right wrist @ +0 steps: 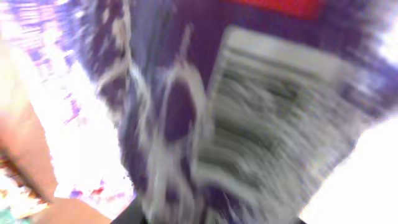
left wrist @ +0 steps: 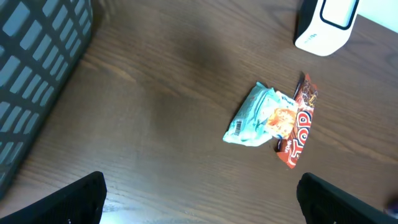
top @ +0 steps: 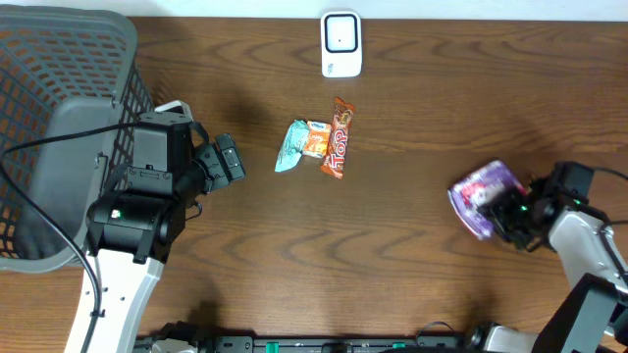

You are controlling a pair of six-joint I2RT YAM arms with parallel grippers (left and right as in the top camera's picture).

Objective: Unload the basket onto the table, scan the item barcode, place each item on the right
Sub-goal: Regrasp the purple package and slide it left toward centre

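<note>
Purple-white packet (top: 480, 194), grey lattice basket (top: 61, 61)

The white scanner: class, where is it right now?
In the overhead view, the white scanner stands at the table's far edge, centre, beyond the orange snack bar and teal packet.

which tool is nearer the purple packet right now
Right. The right tool is up against the purple packet, at its right edge. The left tool is far away, beside the basket.
</note>
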